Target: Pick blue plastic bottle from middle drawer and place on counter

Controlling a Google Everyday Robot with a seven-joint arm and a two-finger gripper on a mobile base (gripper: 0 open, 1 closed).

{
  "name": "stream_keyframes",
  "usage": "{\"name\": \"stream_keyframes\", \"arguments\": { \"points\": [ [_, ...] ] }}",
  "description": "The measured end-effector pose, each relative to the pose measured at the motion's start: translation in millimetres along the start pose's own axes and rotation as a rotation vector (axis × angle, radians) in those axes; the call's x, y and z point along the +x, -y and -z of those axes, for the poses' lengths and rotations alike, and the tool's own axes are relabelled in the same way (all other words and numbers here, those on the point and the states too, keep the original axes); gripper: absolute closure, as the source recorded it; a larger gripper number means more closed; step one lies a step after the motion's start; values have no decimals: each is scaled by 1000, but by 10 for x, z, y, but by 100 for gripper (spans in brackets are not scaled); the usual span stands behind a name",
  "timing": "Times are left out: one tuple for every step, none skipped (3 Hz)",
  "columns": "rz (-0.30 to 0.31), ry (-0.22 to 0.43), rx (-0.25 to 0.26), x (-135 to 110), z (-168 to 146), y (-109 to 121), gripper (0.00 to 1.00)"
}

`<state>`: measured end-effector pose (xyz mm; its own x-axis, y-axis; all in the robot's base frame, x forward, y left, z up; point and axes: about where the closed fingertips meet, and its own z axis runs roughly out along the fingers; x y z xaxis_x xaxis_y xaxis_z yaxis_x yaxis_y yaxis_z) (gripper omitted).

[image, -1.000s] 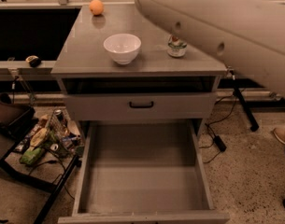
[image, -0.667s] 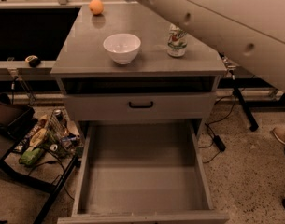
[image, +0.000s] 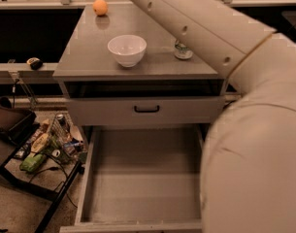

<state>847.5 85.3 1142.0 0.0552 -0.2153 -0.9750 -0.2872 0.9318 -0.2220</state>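
The blue plastic bottle (image: 183, 52) stands upright on the counter (image: 89, 52) near its right edge. Only its lower part with the pale label shows; my arm (image: 196, 28) hides its top. The arm crosses from the top centre down to the right. My gripper is out of the picture, past the top edge. The middle drawer (image: 147, 178) is pulled out wide below, and its flat grey floor is bare.
A white bowl (image: 127, 49) sits mid-counter and an orange (image: 100, 7) at its back left. A shut drawer face with a black handle (image: 146, 109) is above the open drawer. A low cart with clutter (image: 45, 149) stands on the floor at left.
My arm has swung further across the right of the view and now covers the bottle's top. The bottle, bowl and orange have stayed in place.
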Motion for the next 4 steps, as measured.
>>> {"name": "stream_keyframes", "arguments": {
  "points": [
    [-26, 22, 19, -97, -82, 125, 100],
    [-26, 23, 19, -102, -79, 125, 100],
    [-19, -6, 34, -11, -78, 133, 100],
    [39, -1, 74, 58, -283, 208, 100]
  ]
}}
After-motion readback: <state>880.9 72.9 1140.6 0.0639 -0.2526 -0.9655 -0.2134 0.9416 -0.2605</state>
